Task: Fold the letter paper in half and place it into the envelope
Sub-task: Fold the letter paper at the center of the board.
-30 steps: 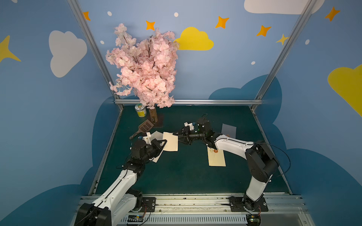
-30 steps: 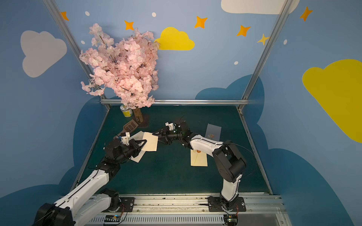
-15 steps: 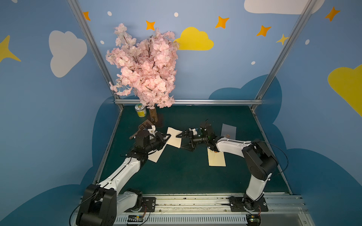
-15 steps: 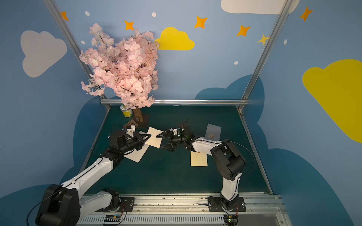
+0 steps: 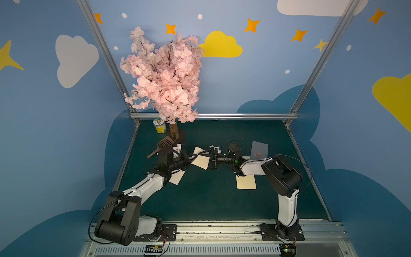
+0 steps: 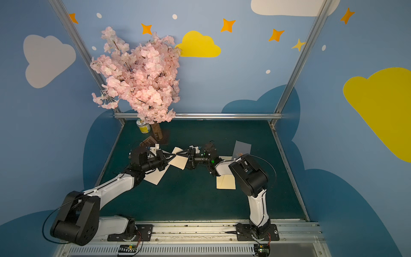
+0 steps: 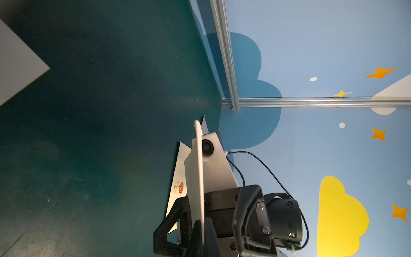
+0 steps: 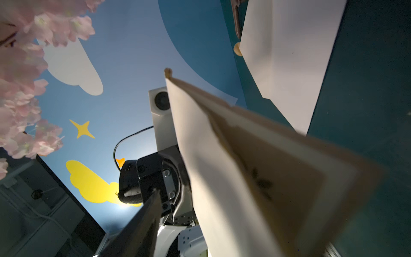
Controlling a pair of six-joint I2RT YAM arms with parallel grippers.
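My left gripper is shut on one edge of the cream letter paper and holds it off the mat, edge-on in the left wrist view. My right gripper faces it with its jaws apart astride the opposite edge. One dark finger shows beside the letter paper, whose folded halves gape; the other finger is hidden behind it. The white envelope lies with its flap open on the mat, partly under the left arm.
Under the right arm lie a cream envelope and a pale sheet with a red seal. At the back left stand a pink blossom tree, a yellow can and a brown spatula.
The left arm has reached farther back and brought the letter paper toward the right gripper. The right gripper's jaws spread wide, then narrowed, and now straddle the letter paper's edge.
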